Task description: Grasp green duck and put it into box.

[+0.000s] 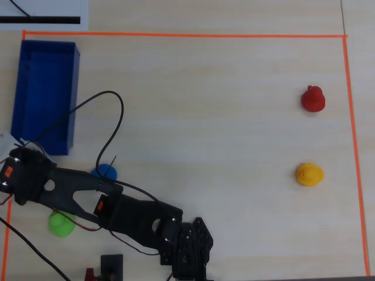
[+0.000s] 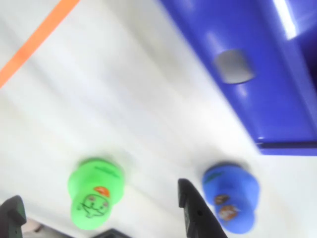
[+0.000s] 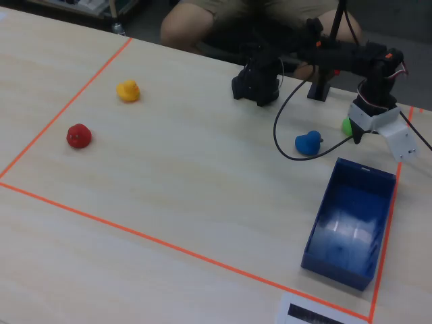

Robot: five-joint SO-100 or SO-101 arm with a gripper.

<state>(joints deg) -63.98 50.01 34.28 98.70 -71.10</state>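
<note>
- The small lime-green rubber duck sits on the table between the spread, empty black two-finger gripper, not yet grasped.
- Closing, lifting and carrying to the empty royal-blue plastic box remain.

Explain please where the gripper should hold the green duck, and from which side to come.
Grip the green duck across its round body, coming straight down from above. It stands upright and free on the table, apart from the blue duck, and the open fingers already straddle it in the wrist view.
</note>
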